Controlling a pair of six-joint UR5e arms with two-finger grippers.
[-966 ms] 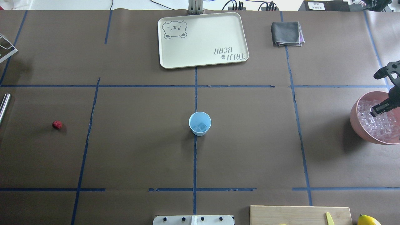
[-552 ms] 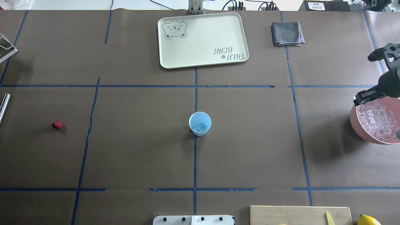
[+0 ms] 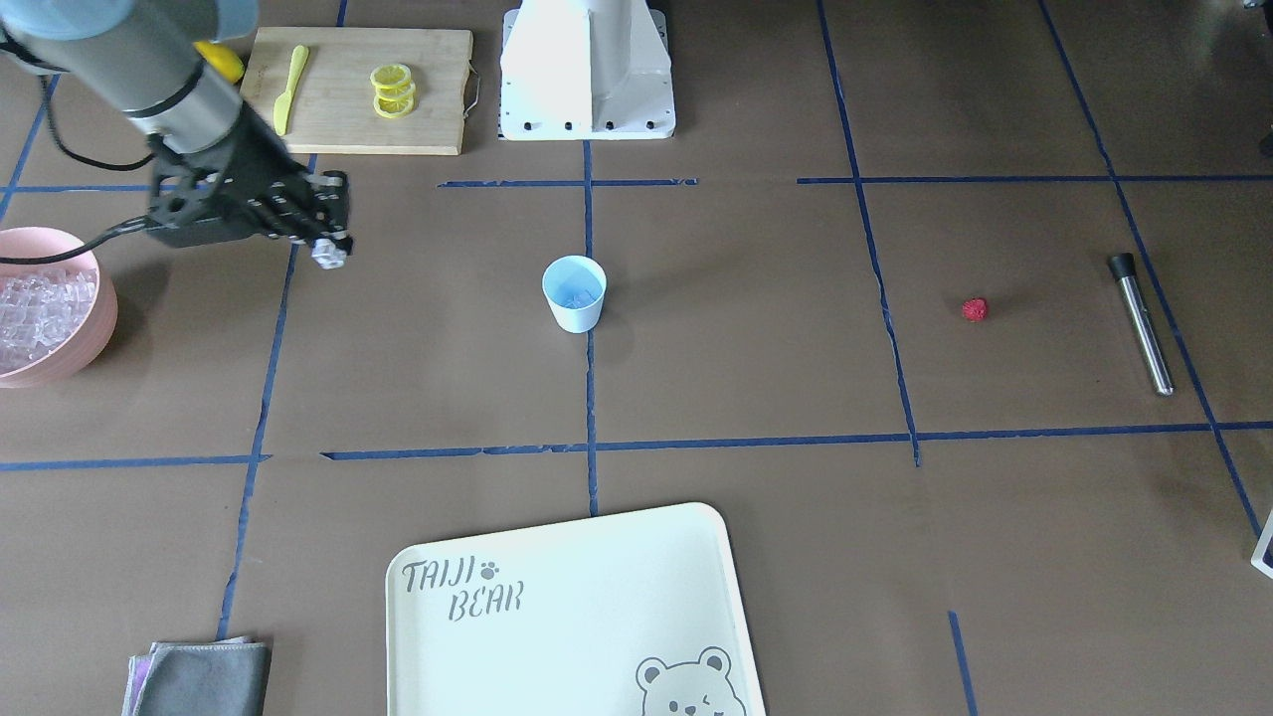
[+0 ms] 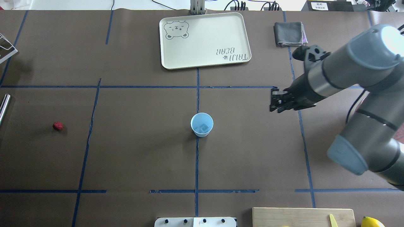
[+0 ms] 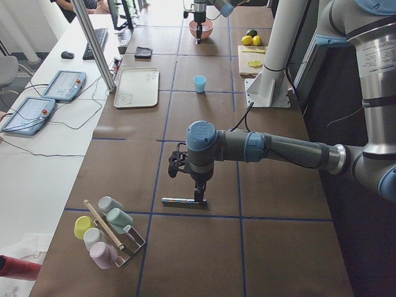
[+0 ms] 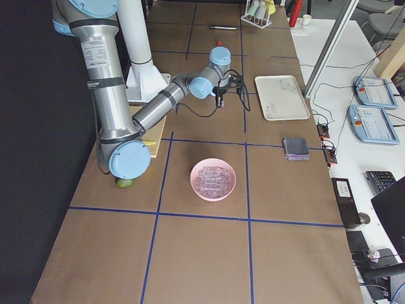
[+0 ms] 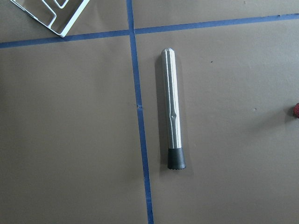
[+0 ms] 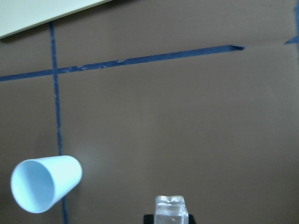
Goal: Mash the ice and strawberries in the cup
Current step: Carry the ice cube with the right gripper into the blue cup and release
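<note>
Right gripper [image 4: 274, 101] was clamped on one ice cube [image 8: 171, 212], up in the air between the pink bowl [image 3: 104, 318] and the cup [image 4: 202, 125], well short of the cup. The cup stood upright at mid-table on a tape line, and I could make out some ice [image 4: 202, 128] at its bottom. The strawberry [image 4: 57, 126] lay on the paper far out on the left side, well apart from the cup. The muddler [image 7: 172, 116] lay flat beyond it with the left gripper [image 5: 199, 193] hanging over it. I could not tell how its jaws stood from the one side view showing it. My read: icing partly done, berry and mashing not yet begun.

Surface: table [image 4: 126, 157] covered in brown paper, gridded with blue tape. Also on it were a cream bear tray [image 4: 205, 34], a folded grey cloth [image 4: 288, 33] and a cutting board [image 3: 338, 119] with lemon slices [image 3: 393, 89]. A white desk with tablets and cables ran alongside.
</note>
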